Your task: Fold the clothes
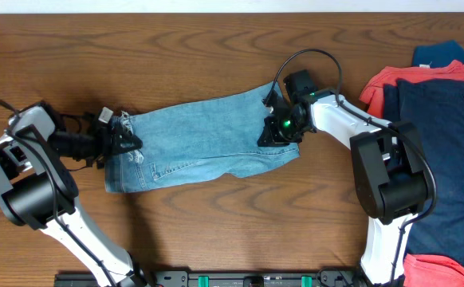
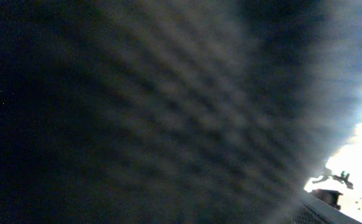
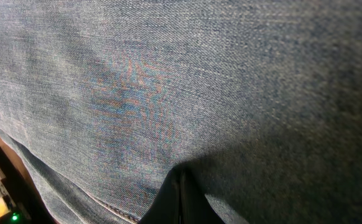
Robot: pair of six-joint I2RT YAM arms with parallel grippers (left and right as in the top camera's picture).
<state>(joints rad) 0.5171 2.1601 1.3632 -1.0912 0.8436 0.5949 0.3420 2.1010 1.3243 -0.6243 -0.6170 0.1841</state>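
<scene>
At the near edge of the counter [image 1: 216, 48], the black base rail [image 1: 248, 279] is cut off by the frame, and both arms reach from it toward the middle. In the near right corner a coral-red piece [image 1: 447, 267] pokes in, mostly out of frame, so I cannot say what it is.

A little further in, the jeans [image 1: 208, 139] lie flat across the centre of the counter. They form a light blue band running left to right, with the right end tilted away from me. My left end effector [image 1: 123, 139] sits at their frayed left end, over the edge of the denim. From above its fingers merge with the dark housing. The left wrist view gives only a dark blur with a faint ribbed pattern and a bright patch low at the right, so I cannot tell whether it is open or gripping. My right end effector [image 1: 280, 127] is on the jeans' right end. In the right wrist view its fingers [image 3: 168, 208] are pressed together to a thin seam against the denim, which fills the frame. It is closed, but whether any cloth is pinched between the tips is hidden.

Off to the right, well apart from the jeans, a navy garment [image 1: 447, 151] tops a pile, partly hidden behind the right arm and cut off by the frame edge. A coral-red garment [image 1: 383, 84] shows beneath its far left side. At the far corner only a small part of a teal garment [image 1: 439, 54] peeks out.
</scene>
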